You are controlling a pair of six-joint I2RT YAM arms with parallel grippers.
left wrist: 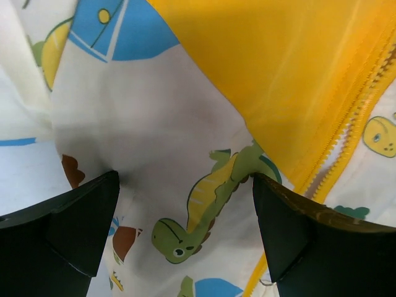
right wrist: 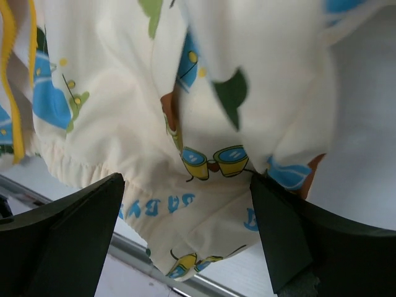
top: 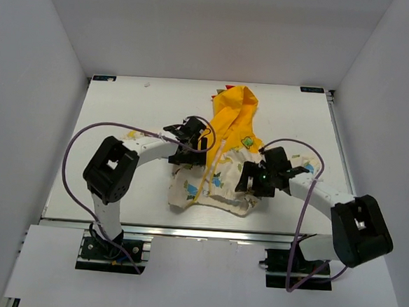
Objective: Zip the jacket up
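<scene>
The jacket (top: 221, 162) lies near the middle of the table (top: 123, 106), hood (top: 236, 106) toward the far edge and cream body toward the arm bases. It is open at the front.

Top external view: the left gripper (top: 204, 141) sits over the jacket's left shoulder, beside the yellow yoke. The right gripper (top: 250, 181) sits over the right lower body. This view gives overall placement only. Finger spacing is hard to read here, and contact with the cloth probably cannot be confirmed.

Left wrist view: the left gripper (left wrist: 185, 179) has its fingers spread wide, with nothing pinched between them. Below lie cream fabric with a green dinosaur (left wrist: 204, 204) and the yellow lining. The zipper strip (left wrist: 346, 148) runs diagonally at the right, passing beneath the right finger. Its teeth are visible in this view only.

Right wrist view: the right gripper (right wrist: 187, 179) is likewise spread wide and holds nothing. It shows the gathered hem (right wrist: 154, 207) with blue lettering, and the table's near rail (right wrist: 142, 253) beneath it.
</scene>
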